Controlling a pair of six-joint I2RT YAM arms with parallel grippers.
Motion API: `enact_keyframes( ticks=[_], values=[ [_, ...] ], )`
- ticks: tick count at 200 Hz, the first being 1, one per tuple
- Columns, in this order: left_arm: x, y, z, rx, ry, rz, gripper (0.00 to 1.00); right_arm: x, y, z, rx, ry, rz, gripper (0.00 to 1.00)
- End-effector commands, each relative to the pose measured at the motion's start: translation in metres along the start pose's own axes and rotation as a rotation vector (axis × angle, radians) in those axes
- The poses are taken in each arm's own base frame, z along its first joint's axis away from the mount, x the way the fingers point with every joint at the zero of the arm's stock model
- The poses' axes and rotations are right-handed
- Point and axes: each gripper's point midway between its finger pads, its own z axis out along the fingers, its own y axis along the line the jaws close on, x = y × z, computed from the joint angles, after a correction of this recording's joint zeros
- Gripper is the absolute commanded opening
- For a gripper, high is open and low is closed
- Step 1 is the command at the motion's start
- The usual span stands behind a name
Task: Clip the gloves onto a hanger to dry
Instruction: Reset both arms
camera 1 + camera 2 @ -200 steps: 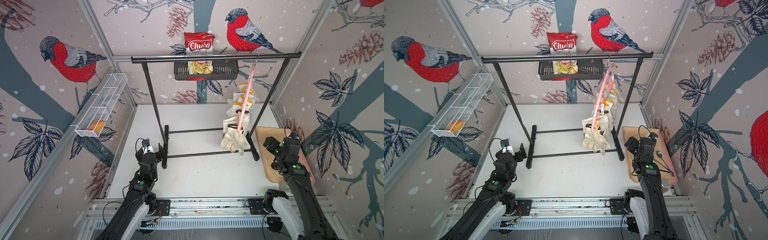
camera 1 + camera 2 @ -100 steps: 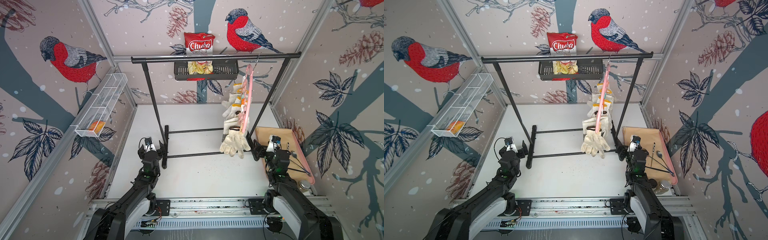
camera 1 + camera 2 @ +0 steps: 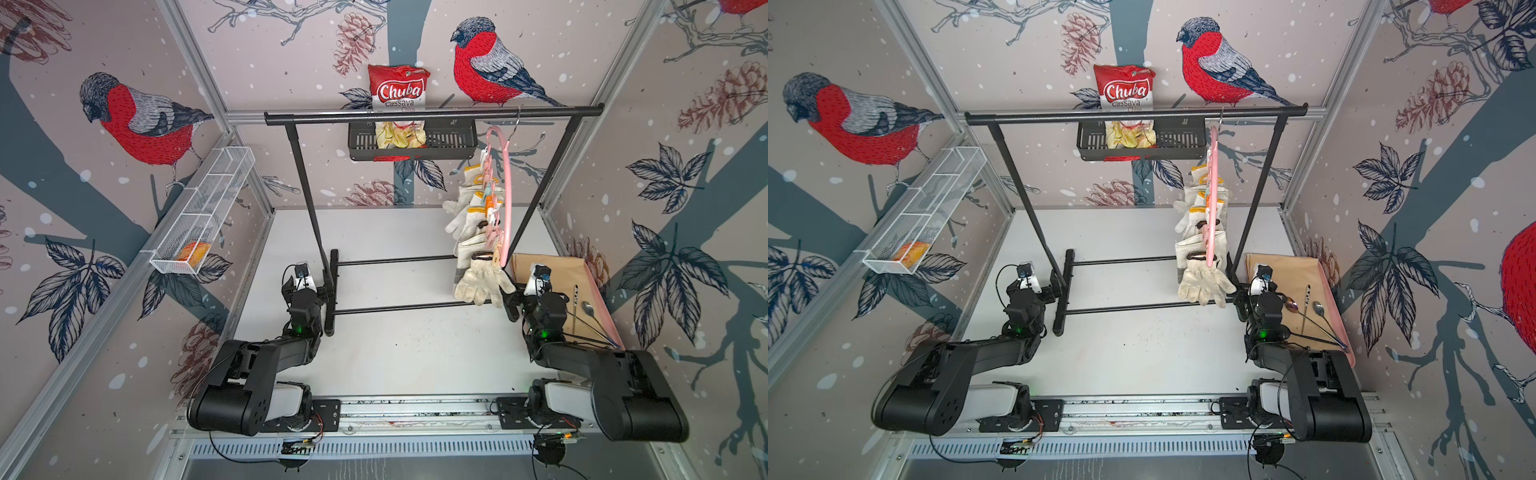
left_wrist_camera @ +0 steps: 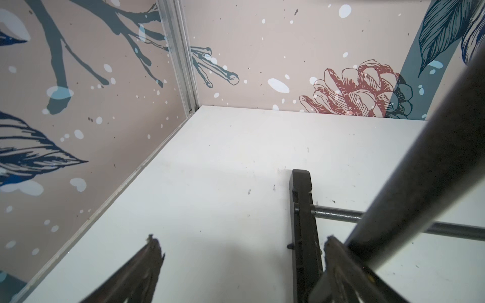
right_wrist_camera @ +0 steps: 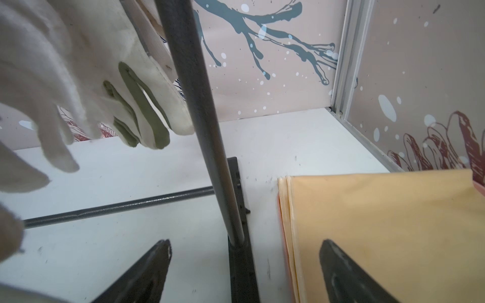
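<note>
On the surface (image 3: pixel 395 345) the black rack (image 3: pixel 432 113) is carrying the pink hanger (image 3: pixel 505 199) at two o'clock, so the gloves (image 3: pixel 478 282) clipped along it are dangling free to dry. I'm keeping the left claw (image 4: pixel 242 242) at nine o'clock and the right claw (image 5: pixel 245 244) at three, both released and empty, since the job is looking finished.

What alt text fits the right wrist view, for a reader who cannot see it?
Off-white gloves hang close to the camera beside the black rack's slanted post, above a white table. A folded tan sheet lies beside the rack's foot, and the open right gripper holds nothing.
</note>
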Motion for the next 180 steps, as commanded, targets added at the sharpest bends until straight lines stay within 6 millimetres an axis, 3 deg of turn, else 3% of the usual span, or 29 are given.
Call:
enact_keyframes(
  ticks=[1,49,68,117,180],
  values=[
    [-0.023,-0.017,0.006,0.091,-0.088,0.057,0.96,-0.016,0.008,0.011,-0.036,-0.052,-0.093,0.91],
    [-0.011,-0.016,0.013,0.148,-0.077,0.051,0.96,-0.003,-0.017,0.019,0.03,-0.065,-0.015,0.96],
    [-0.002,-0.012,0.016,0.141,-0.069,0.034,0.96,-0.001,-0.016,0.021,0.03,-0.05,-0.015,1.0],
    [-0.004,0.002,0.022,0.073,-0.077,-0.012,0.95,-0.004,-0.016,0.018,0.028,-0.078,-0.014,1.0],
    [-0.004,0.001,0.022,0.075,-0.079,-0.012,0.96,-0.004,-0.017,0.018,0.03,-0.079,-0.014,1.0]
  ],
)
